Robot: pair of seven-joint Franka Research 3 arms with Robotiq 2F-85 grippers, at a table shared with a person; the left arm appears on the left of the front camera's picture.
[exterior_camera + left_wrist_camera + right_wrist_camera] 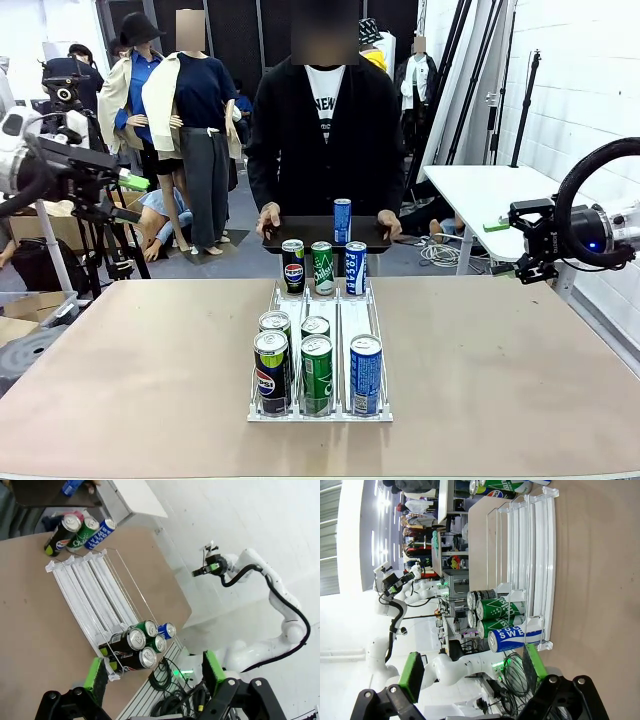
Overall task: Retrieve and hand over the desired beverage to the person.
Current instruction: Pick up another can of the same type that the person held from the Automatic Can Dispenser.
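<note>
Opening step, nothing fetched yet. Bench (500,370) has the left tool (153,674) hanging off its left side, released and empty. The right tool (472,672) is likewise released and empty, out past the right edge. Person (325,120) stands at the far side, both hands on a black tray (290,236) carrying one upright blue can (342,220). Sample row (322,267) of three upright cans (black, green, blue) stands at the far edge, just in front of the tray. Clear rack (345,300) sits mid-bench with three lanes, stock at the near end: two black cans left, two green middle, a single blue rack can (365,372) right. Which drink is wanted I cannot tell for certain, though the can on the tray hints at blue. Judgement: the next move is a reach toward the tray at the far side, by the left arm. At the rack, fingers must straddle the can without nudging the front green can (317,372) just beside it or catching the lane walls. Then lift straight up and carry it over the sample row to the tray.
</note>
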